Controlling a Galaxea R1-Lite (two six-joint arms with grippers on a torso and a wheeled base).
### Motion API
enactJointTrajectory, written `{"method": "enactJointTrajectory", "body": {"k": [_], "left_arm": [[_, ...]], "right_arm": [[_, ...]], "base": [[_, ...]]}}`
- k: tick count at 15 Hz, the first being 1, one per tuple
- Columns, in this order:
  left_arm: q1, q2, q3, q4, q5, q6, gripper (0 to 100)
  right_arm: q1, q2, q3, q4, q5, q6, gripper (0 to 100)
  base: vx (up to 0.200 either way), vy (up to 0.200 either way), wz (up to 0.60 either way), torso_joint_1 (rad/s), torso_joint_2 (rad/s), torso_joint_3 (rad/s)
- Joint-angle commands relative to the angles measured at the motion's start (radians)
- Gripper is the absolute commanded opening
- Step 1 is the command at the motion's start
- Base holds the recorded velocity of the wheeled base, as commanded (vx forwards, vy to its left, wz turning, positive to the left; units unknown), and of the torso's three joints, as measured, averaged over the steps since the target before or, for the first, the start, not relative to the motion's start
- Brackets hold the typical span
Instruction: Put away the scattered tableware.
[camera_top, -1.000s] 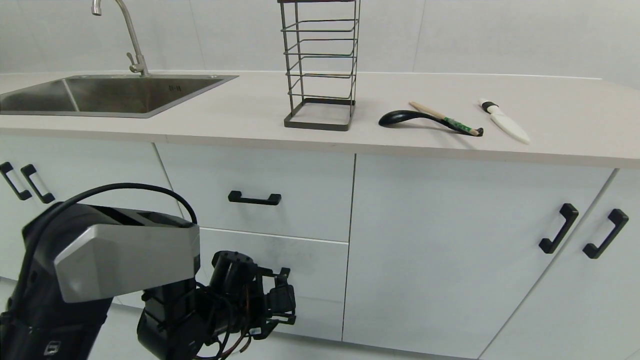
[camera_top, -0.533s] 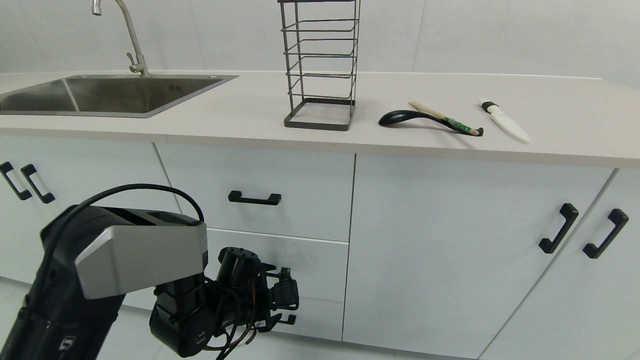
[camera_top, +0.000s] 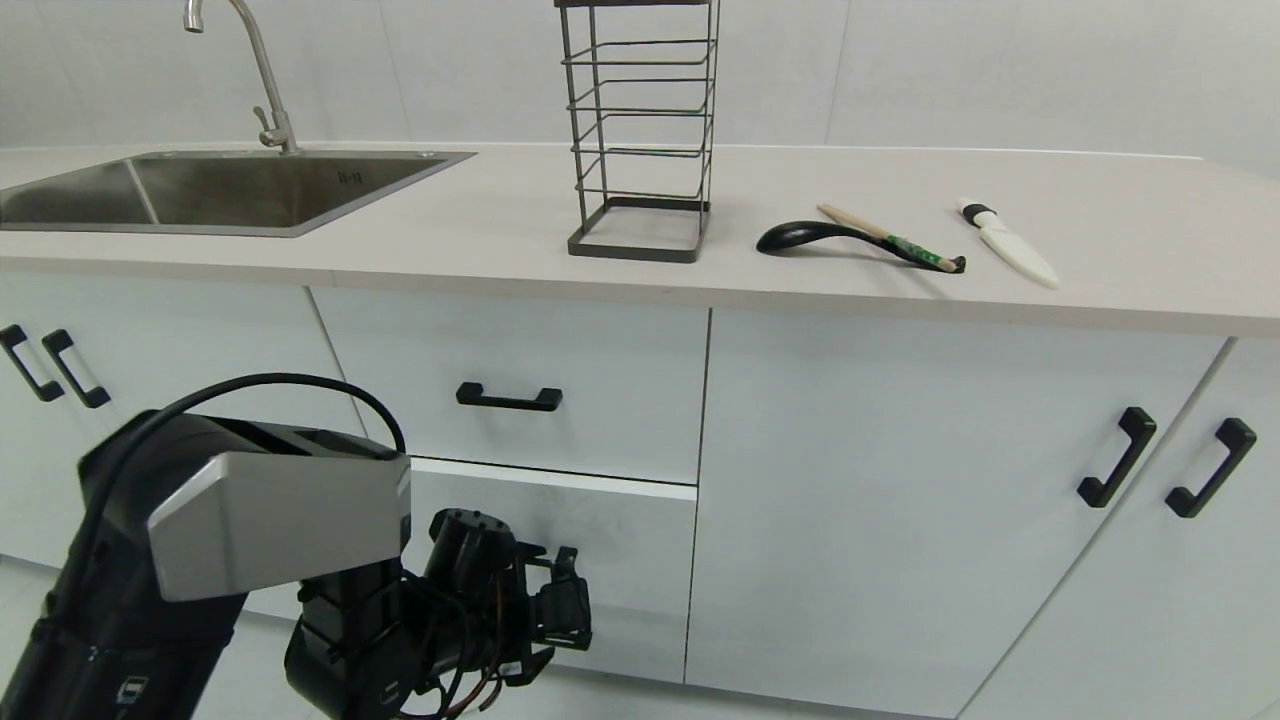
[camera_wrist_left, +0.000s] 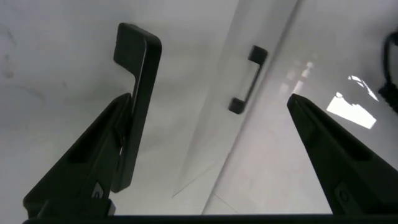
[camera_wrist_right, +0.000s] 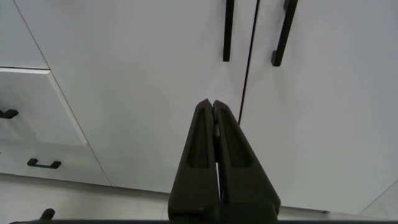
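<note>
Scattered tableware on the pale worktop (camera_top: 400, 240), right of the wire rack (camera_top: 640, 130).
We see a black spoon (camera_top: 800, 236), chopsticks (camera_top: 885, 238) and a white knife (camera_top: 1010, 248); the sink (camera_top: 220, 190) lies left of the rack. Left tool (camera_wrist_left: 208, 99) spread before the drawers (camera_top: 600, 350) below the rack, right tool (camera_wrist_right: 213, 102) pressed together.

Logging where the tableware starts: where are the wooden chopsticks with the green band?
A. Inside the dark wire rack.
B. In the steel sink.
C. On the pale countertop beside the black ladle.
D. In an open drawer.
C: the wooden chopsticks lie on the pale countertop against the black ladle.
</note>
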Motion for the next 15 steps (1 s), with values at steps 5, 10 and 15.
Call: {"method": "enactJointTrajectory", "body": {"k": [5, 10, 15], "left_arm": [[0.004, -0.077, 0.085, -0.056, 0.000, -0.005, 100], [-0.018, -0.479, 0.347, -0.121, 0.000, -0.017, 100], [-0.022, -0.846, 0.166, 0.379, 0.000, -0.094, 100]], "right_arm": [[0.000, 0.002, 0.000, 0.000, 0.000, 0.000, 0], [0.000, 0.002, 0.000, 0.000, 0.000, 0.000, 0], [0.000, 0.002, 0.000, 0.000, 0.000, 0.000, 0]], "base": [[0.000, 0.000, 0.00, 0.000, 0.00, 0.000], [0.000, 0.000, 0.00, 0.000, 0.00, 0.000], [0.000, 0.000, 0.00, 0.000, 0.00, 0.000]]}}
